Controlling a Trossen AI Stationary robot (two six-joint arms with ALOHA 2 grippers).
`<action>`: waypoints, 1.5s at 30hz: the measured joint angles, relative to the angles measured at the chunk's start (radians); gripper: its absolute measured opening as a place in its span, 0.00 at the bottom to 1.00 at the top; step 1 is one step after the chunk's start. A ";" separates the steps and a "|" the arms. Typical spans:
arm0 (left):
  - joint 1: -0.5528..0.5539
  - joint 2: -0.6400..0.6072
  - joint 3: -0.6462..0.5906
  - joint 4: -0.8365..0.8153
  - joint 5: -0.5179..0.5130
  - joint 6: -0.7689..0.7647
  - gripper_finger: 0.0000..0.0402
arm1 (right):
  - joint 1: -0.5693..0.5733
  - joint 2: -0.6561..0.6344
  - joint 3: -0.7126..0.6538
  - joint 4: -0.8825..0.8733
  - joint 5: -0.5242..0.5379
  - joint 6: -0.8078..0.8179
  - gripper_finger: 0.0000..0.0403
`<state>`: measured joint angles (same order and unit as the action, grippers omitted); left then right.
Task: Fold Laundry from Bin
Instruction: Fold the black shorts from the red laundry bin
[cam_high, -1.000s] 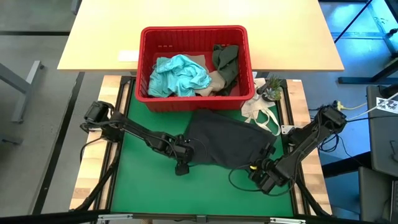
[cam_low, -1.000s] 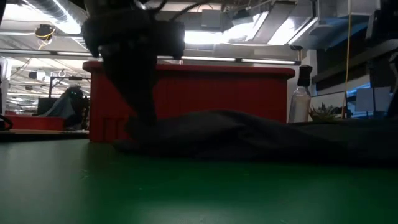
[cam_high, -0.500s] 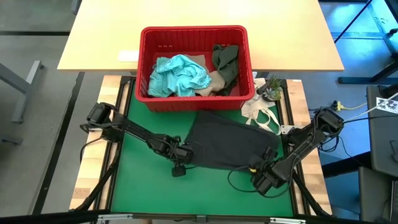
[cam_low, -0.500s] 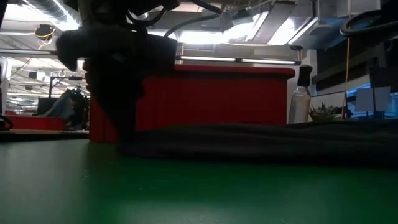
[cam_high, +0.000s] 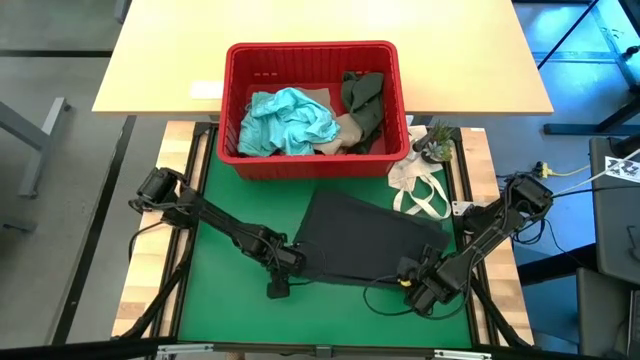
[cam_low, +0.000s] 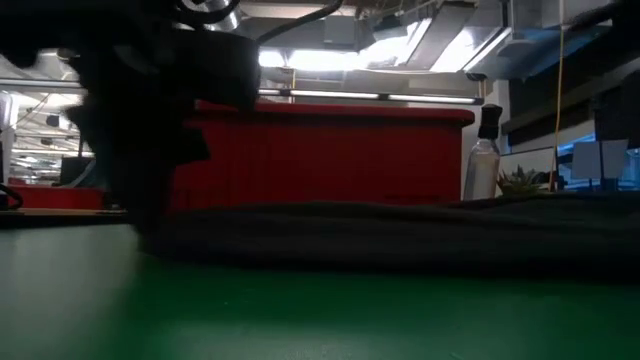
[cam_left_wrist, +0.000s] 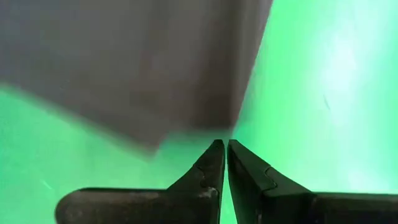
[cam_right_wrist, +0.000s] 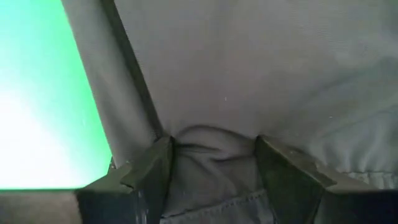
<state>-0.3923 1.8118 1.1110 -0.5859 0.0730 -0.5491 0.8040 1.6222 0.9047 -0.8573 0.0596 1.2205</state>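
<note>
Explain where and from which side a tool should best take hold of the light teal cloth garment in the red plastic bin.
Grip the raised crumpled folds at the top of the light teal cloth garment, coming straight down from above. It lies heaped inside the red plastic bin, whose walls block any sideways approach, and the bunched ridges probably give the fingers something to pinch.

Dark grey garment (cam_right_wrist: 261, 81) fills the view, bunched between the right gripper's (cam_right_wrist: 214, 165) spread fingers (cam_right_wrist: 152, 168); green mat (cam_right_wrist: 43, 99) at nine o'clock.

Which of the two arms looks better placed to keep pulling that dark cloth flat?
Probably the right. The right gripper has a fold of the dark garment bunched between its fingers, while the left gripper is pinched shut on nothing, just off the cloth's edge.
</note>
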 joint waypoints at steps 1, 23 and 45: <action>-0.005 0.000 0.000 -0.003 0.015 0.000 0.05 | 0.000 0.000 -0.001 -0.003 -0.028 -0.001 0.58; -0.060 -0.046 0.000 0.012 0.039 -0.043 0.03 | 0.001 -0.003 0.110 0.076 -0.132 -0.105 0.58; -0.038 -0.101 -0.001 0.373 -0.225 0.116 0.01 | 0.001 -0.004 0.236 -0.078 0.181 -0.102 0.58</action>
<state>-0.4304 1.7110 1.1103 -0.2130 -0.1516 -0.4335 0.8047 1.6184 1.1408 -0.9352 0.2409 1.1189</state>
